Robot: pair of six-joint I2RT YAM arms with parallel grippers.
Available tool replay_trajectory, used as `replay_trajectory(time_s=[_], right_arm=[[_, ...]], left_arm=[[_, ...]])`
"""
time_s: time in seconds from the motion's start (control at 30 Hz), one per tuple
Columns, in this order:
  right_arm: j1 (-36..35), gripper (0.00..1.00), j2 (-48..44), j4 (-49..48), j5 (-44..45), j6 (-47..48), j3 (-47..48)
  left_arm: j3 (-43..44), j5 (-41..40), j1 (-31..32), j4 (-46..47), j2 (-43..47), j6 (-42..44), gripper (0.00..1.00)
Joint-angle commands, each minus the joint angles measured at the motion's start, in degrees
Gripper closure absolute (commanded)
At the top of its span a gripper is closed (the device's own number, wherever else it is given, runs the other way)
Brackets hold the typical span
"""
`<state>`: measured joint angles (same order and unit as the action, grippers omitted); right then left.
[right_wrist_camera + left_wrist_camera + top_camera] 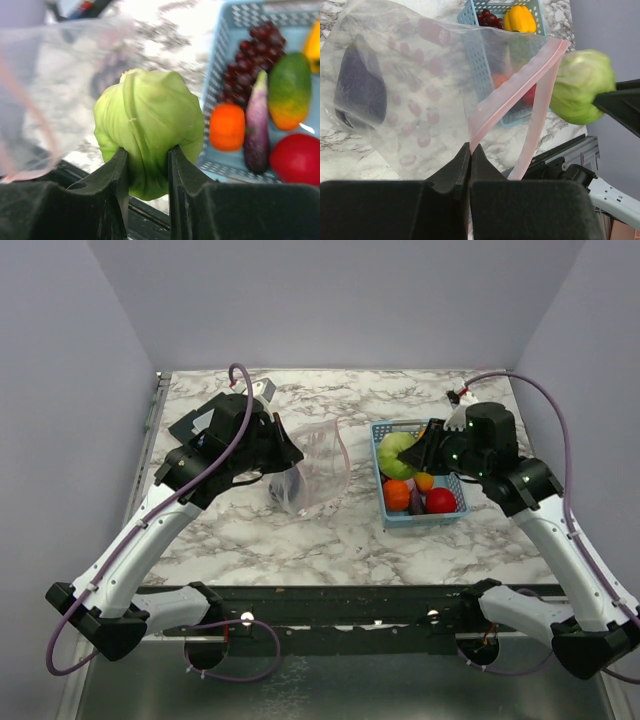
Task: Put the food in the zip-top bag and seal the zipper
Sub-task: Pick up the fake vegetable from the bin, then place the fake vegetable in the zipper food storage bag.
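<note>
The round, leafy green cabbage (150, 120) is clamped between the two dark fingers of the right pincer (147, 152), which grip its lower half. From the top it (397, 453) hangs at the left rim of the light-blue slotted basket (384, 502), just beside the clear plastic zip-top bag (322, 465) and not yet inside it.

The coming move turns on one relation. The bag's mouth lies to the left of the cabbage and faces it. In the left wrist view the cabbage (580, 92) sits just past the far end of the pinkish-red zipper strip (520, 92). The two lips of the strip spread apart into a narrow wedge-shaped opening.

The left pincer (470, 149) is pinched tight on the bag's edge where the strip begins, holding that lip up off the marbled surface (300, 540). A dark purple piece (360, 85) already lies deep in the bag.

The right arm is the one that carries the food. My judgement is that it needs a short sideways push to the left, along the line into the wedge. The opening looks barely wider than the cabbage, so the cabbage may catch on the strip and fold it shut.
</note>
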<state>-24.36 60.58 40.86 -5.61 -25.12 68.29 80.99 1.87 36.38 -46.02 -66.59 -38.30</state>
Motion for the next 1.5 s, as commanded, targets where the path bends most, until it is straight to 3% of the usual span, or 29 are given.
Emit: replay_trajectory(time_s=[0.0,0.3,0.6,1.03,1.47], right_arm=[[0.2,0.92,-1.9,-0.9,-14.1,3.2,7.3],[0.0,0.94,0.6,-3.2,-32.5,3.6,14.8],[-2.4,0.96,4.9,-3.7,-34.2,3.4,18.4],[-12.6,0.96,13.7,0.5,-20.0,7.1,24.0],[-13.7,0.97,22.9,2.9,-6.7,8.3,27.6]], left_arm=[[0.7,-1.4,-0.1,0.2,-0.6,0.7,1.0],[0.5,-1.4,-0.2,0.5,-1.0,1.0,1.0],[2.7,-1.4,-0.2,0.5,-3.2,1.5,1.0],[6.5,-1.3,-0.4,0.5,-7.8,3.3,1.0],[8.7,1.2,-3.4,0.2,-11.4,6.1,1.0]])
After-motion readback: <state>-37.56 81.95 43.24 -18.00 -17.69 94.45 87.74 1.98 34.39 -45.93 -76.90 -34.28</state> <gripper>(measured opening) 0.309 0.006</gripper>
